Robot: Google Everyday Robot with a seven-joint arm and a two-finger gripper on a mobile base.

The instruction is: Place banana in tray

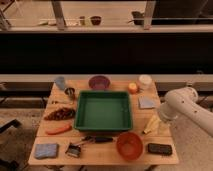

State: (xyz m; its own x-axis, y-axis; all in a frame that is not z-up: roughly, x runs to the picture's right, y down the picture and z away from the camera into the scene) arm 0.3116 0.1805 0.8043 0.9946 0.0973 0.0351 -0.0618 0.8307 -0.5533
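Observation:
The dark green tray (103,111) sits in the middle of the wooden table. The pale yellow banana (151,126) lies on the table just right of the tray, near its front right corner. My white arm comes in from the right. Its gripper (161,119) hangs directly over the banana's upper end, close to or touching it. The tray holds nothing.
Around the tray are a purple bowl (99,81), a blue cup (60,82), a metal cup (70,92), a white cup (145,81), a blue cloth (147,102), an orange-red bowl (129,145), a black item (159,148), a carrot-shaped thing (58,129) and a blue sponge (46,150).

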